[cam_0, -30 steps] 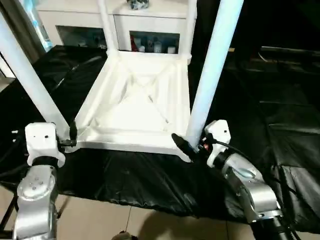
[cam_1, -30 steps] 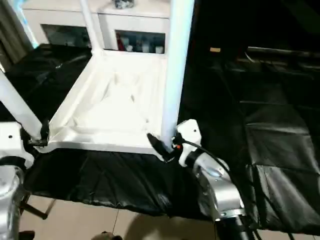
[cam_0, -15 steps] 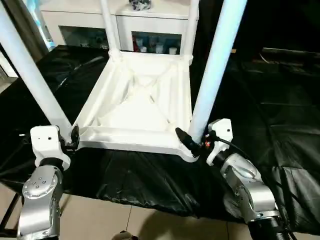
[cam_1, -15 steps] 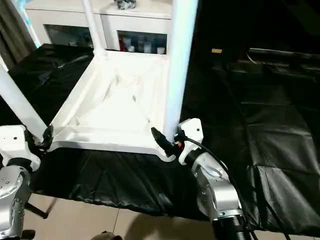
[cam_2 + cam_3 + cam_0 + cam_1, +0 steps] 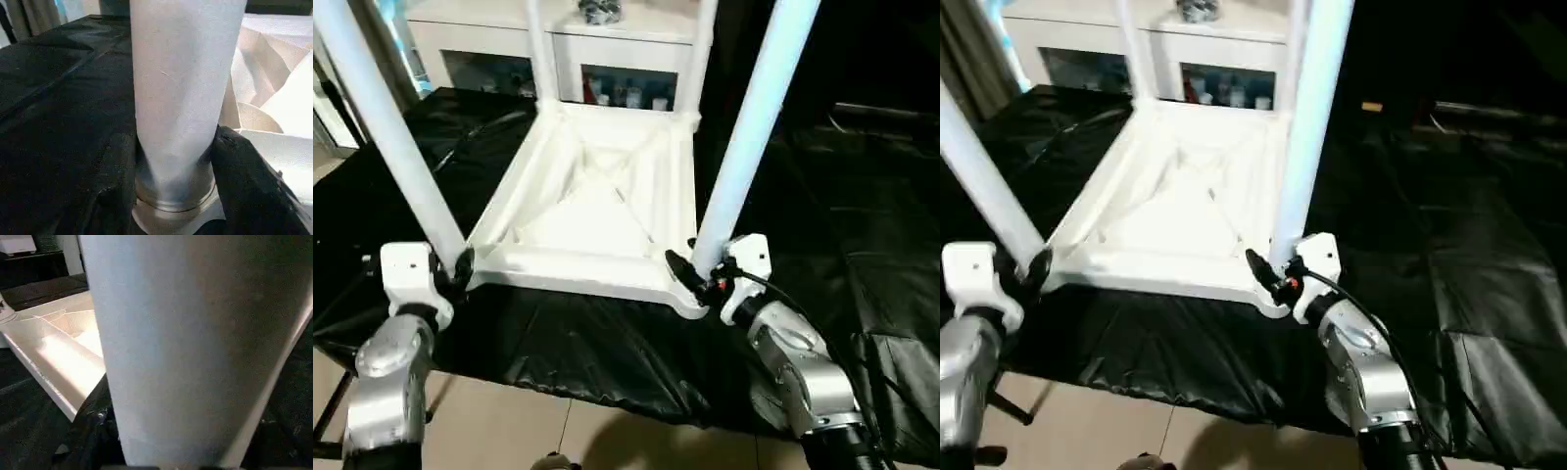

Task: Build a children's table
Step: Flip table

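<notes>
The children's table lies upside down on a black cloth, its ribbed white tabletop (image 5: 587,211) facing up. White legs stand in its corner sockets. My left gripper (image 5: 460,266) is at the base of the near-left leg (image 5: 396,147). In the left wrist view that leg (image 5: 181,98) sits between my black fingers (image 5: 244,181), which press on both of its sides. My right gripper (image 5: 700,279) is at the base of the near-right leg (image 5: 754,127), with one finger (image 5: 93,431) against the leg (image 5: 195,342). Two far legs (image 5: 540,49) rise at the back corners.
A white glass-door cabinet (image 5: 607,49) stands right behind the table. The black cloth (image 5: 607,343) covers the work surface and hangs over its near edge, with tiled floor (image 5: 509,431) below. More black-covered surface (image 5: 862,196) stretches to the right.
Both grippers have closed in on the bases of the two near legs. The whole picture has shifted slightly, so the camera moved; the table stays put.
</notes>
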